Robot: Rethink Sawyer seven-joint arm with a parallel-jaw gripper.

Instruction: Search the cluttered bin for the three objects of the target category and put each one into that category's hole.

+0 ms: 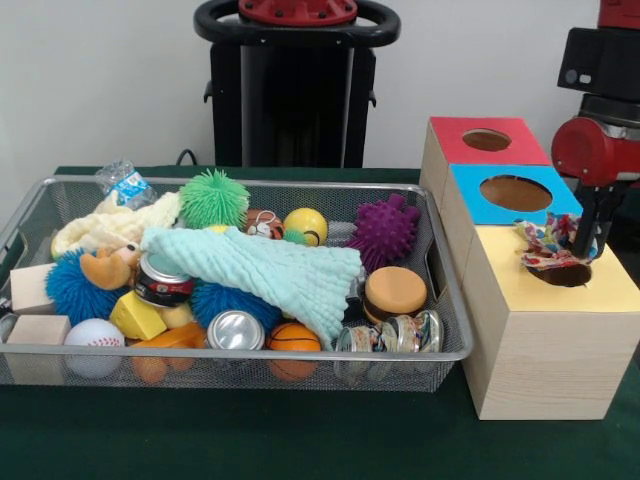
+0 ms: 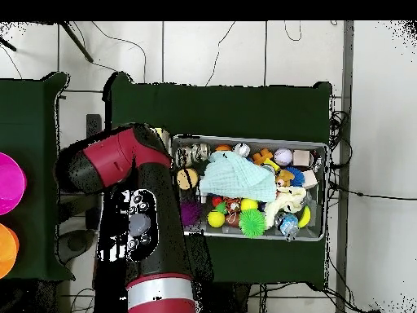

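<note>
So, black gripper [image 1: 590, 238] pinching white polka-dot cloth piece [image 1: 548, 246] | dangling right over yellow-topped box's round hole [image 1: 566, 274], lined up for dropping | silver wire-mesh bin [image 1: 440, 262] right beside the box

No text is reading clearly anywhere; the water bottle's [image 1: 125, 184] blue label is showing only illegible print.

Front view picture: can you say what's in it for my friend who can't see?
A robot gripper holds a polka-dot cloth over the round hole in a yellow-topped box. Left of it, a wire bin overflows with toys, balls, cans and a mint-green cloth.
</note>
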